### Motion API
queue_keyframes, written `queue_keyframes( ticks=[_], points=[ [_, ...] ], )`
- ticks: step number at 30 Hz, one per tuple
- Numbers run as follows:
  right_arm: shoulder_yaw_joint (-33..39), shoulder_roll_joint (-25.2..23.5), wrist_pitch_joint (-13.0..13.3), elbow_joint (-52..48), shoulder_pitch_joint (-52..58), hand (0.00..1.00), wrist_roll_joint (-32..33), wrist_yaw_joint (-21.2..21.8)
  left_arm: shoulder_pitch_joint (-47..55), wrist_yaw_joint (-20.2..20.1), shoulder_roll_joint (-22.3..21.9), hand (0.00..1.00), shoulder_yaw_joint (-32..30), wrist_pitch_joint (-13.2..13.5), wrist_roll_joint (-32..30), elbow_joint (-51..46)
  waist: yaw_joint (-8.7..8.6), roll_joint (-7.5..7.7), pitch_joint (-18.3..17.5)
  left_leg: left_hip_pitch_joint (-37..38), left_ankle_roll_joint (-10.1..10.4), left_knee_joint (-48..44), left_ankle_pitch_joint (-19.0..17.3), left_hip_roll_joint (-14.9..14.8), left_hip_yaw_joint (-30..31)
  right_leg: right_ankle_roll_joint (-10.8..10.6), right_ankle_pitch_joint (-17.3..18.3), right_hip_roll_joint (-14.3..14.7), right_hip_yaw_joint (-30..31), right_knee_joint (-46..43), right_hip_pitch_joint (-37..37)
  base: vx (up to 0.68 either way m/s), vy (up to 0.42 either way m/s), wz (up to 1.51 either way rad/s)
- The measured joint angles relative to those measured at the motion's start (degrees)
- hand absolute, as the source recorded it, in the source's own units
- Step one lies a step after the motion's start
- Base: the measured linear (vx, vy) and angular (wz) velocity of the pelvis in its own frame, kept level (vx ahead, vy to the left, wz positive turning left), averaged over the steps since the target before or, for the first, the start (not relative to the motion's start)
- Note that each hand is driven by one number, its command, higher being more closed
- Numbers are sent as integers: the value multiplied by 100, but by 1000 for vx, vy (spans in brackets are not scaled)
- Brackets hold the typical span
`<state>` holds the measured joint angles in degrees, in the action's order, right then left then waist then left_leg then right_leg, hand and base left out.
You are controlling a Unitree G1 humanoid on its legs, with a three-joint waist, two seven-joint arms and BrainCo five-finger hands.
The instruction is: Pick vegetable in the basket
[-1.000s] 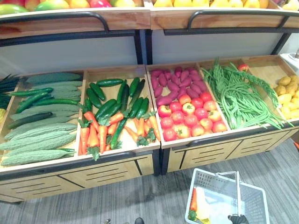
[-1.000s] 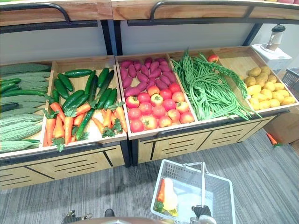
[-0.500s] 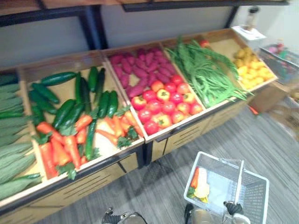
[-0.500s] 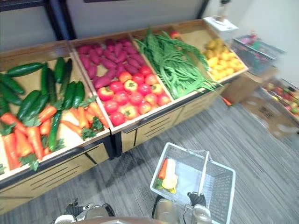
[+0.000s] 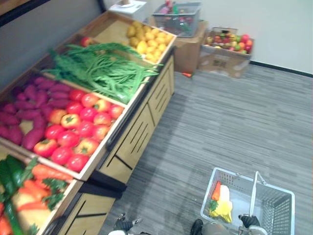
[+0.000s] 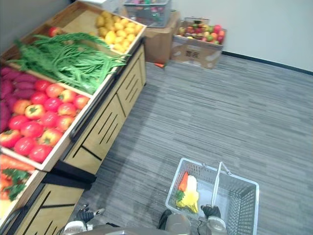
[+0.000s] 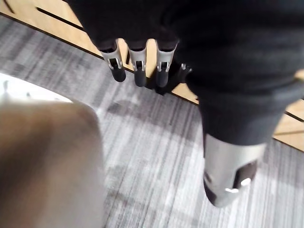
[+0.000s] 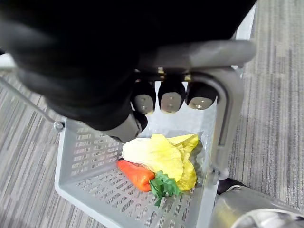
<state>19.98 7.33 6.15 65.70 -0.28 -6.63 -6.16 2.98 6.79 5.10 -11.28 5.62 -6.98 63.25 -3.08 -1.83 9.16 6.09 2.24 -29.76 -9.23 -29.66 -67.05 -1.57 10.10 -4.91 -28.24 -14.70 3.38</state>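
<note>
The right hand is clamping the grey handle of the basket. The right wrist view is showing this from close up: its fingers are curling under the bar, dark tips tucked back toward the palm. The eye views are showing the same grip as a dark knuckle at the handle's near end.

Inside the basket, along its left wall, a carrot is lying against a yellow and white leafy vegetable, with green leaves sticking out at the carrot's end. The wrist view is making that contact plain, while the eye views are reducing the pair to a small orange and yellow patch.

The left hand is hanging to the left of the basket, well apart from it. Its own wrist view is showing the fingers loose and nearly straight, holding nothing, above the grey floor.

The eye views are taking in the wider surroundings. A wooden display stand is running left of and beyond the basket, carrying tomatoes, green beans, purple sweet potatoes, yellow produce and loose carrots. Far beyond the basket, a cardboard box of fruit and a clear crate are sitting by the wall.
</note>
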Motion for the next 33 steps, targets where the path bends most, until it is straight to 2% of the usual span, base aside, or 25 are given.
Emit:
queue_keyframes(
  ticks=[2, 3, 4, 5, 6, 7, 8, 10, 12, 13, 15, 16, 17, 18, 19, 22, 23, 24, 26, 27, 28, 29, 31, 32, 33],
  points=[
    [-54, -18, 24, 42, 13, 100, -1, 13, -33, 34, -115, 0, -67, 0, 2, 3, -7, -26, 5, 136, 72, -460, 122, -267, 88, 82, -24, 129, 288, 65, -64, -30, -64, -101],
    [-111, -34, 43, 50, 52, 100, -4, 17, -31, 52, -180, 0, -157, 13, 31, -1, 17, 16, 30, 94, -11, -975, 429, -372, 836, 149, -2, 167, 704, 65, -183, -29, -29, -123],
    [-156, -46, 43, 50, 59, 100, -5, 9, -28, 67, -192, 0, -179, 32, 72, -5, 28, 98, 75, -62, -31, -1157, 526, -318, 1357, 168, 9, 149, 909, 72, -218, -22, 38, -139],
    [-253, -1, 46, 46, 45, 100, -13, 3, -30, 97, -230, 0, -195, 50, 209, -10, 23, 99, 77, -381, 173, -1121, 44, 210, 2656, 168, 10, 61, 1273, 79, -227, -32, 86, -109],
    [-253, 33, 58, 47, 38, 100, -20, 12, -27, 126, -255, 0, -211, 47, 240, -63, 38, 104, 79, -507, 241, -965, -118, 564, 3279, 142, -7, 14, 1469, 93, -191, -49, 157, -152],
    [-256, 74, 82, 51, 40, 100, -21, 19, 8, 202, -281, 0, -202, 61, 282, -169, 134, 99, 81, -604, 317, -480, -375, 1223, 4277, 102, -64, -20, 1876, 98, -143, -45, 147, -149],
    [-256, 73, 83, 60, 59, 100, -20, 14, 60, 216, -273, 0, -196, 86, 355, -222, 185, 99, 81, -604, 342, -55, -497, 1577, 4788, 85, -99, -12, 2143, 171, -157, -56, 192, -155],
    [-239, 105, 95, 49, 78, 100, -9, 5, 128, 216, -266, 0, -198, 157, 387, -296, 172, 69, 91, -621, 364, 1192, -482, 2034, 5622, 3, -153, 41, 2583, 285, -124, -82, 272, -121],
    [-229, 122, 126, 44, 75, 100, 1, -11, 124, 207, -263, 0, -254, 163, 419, -288, 218, 23, 88, -652, 388, 1564, -319, 2080, 5762, -148, -217, 137, 2852, 295, -49, -30, 244, -91],
    [-225, 54, 188, 7, 141, 100, 18, -25, 129, 231, -247, 0, -261, 150, 417, -279, 181, 24, -3, -706, 359, 1653, -390, 2202, 5647, -306, -366, 47, 2919, 564, -87, 66, 241, -62],
    [-165, 31, 206, 6, 173, 100, 44, -36, 119, 240, -249, 0, -383, 183, 434, -290, 196, 208, 46, -694, 312, 1668, -441, 2345, 5527, -445, -530, -80, 3102, 678, -51, 92, 215, -29],
    [-110, 38, 202, 5, 169, 100, 44, -51, 110, 246, -253, 0, -481, 180, 433, -292, 200, 179, 57, -690, 297, 1683, -456, 2404, 5468, -512, -585, -118, 3181, 759, -58, 109, 213, -36],
    [-96, 46, 198, 5, 160, 100, 43, -75, 119, 252, -254, 0, -493, 177, 430, -281, 211, 237, 12, -632, 259, 1698, -478, 2446, 5322, -577, -631, -154, 3282, 843, -70, 175, 231, -50],
    [-68, 37, 193, 15, 153, 100, 43, -75, 127, 259, -248, 0, -491, 177, 420, -262, 278, 210, -9, -540, 169, 1748, -440, 2484, 5184, -590, -667, -177, 3387, 908, -74, 185, 176, -50],
    [-49, 35, 192, 35, 160, 100, 43, -74, 126, 266, -247, 0, -489, 176, 413, -238, 307, 200, -31, -489, 163, 1773, -436, 2524, 5167, -600, -678, -201, 3411, 944, -79, 216, 148, -37],
    [67, 36, 193, 47, 223, 100, 44, -79, 119, 284, -248, 0, -480, 168, 402, -156, 291, 158, -150, -397, 137, 1885, -422, 2703, 5279, -616, -686, -309, 3413, 1015, -101, 220, 111, -17],
    [168, 25, 176, 48, 223, 100, 44, -74, 107, 285, -254, 0, -468, 167, 391, -133, 282, 199, -123, -289, 128, 1945, -426, 2731, 5353, -594, -667, -319, 3361, 903, -119, 184, 48, -12],
    [228, 5, 162, 45, 217, 100, 47, -76, 59, 285, -239, 0, -432, 162, 361, -56, 309, 154, -129, -142, 115, 1982, -418, 2722, 5358, -548, -586, -305, 3337, 538, -54, 160, 38, -17],
    [244, -47, 167, 19, 205, 100, 70, -76, 62, 284, -196, 0, -342, 154, 342, -50, 328, 224, -81, 68, 98, 2017, -408, 2720, 5341, -475, -379, -296, 3333, -455, 265, 106, 16, -15],
    [324, -138, 195, -65, 195, 100, 102, -79, 68, 275, -75, 0, -190, 142, 336, -45, 295, 321, -47, 315, 97, 2084, -408, 2817, 5370, -461, -286, -349, 3305, -1479, 567, 45, 5, 2],
    [337, -167, 215, -91, 204, 100, 101, -83, 72, 269, -37, 0, -134, 138, 333, -46, 265, 362, -45, 383, 82, 2093, -415, 2839, 5392, -461, -280, -388, 3279, -1778, 669, 75, 13, 26],
    [314, -191, 220, -170, 213, 100, 101, -80, 79, 248, -37, 0, -62, 136, 336, -39, 195, 343, -46, 465, -23, 2132, -475, 2831, 5505, -453, -132, -494, 3138, -2078, 775, 119, -1, 41],
    [194, -201, 214, -187, 198, 100, 96, -78, 62, 229, -29, 0, -80, 138, 370, -44, 215, 422, -45, 477, -90, 2219, -520, 2816, 5603, -402, 53, -529, 2908, -1816, 849, 120, -23, 34],
    [169, -224, 215, -187, 171, 100, 89, -73, 51, 220, -28, 0, -112, 138, 368, -46, 230, 437, -42, 397, -89, 2213, -520, 2774, 5702, -398, 45, -501, 2772, -1447, 856, 79, -70, 25],
    [138, -258, 212, -185, 163, 100, 56, -70, 53, 205, -24, 0, -154, 139, 370, -50, 226, 478, -69, 314, -74, 2181, -529, 2763, 5739, -400, -119, -479, 2671, -889, 817, 124, -139, 35]
  ],
)
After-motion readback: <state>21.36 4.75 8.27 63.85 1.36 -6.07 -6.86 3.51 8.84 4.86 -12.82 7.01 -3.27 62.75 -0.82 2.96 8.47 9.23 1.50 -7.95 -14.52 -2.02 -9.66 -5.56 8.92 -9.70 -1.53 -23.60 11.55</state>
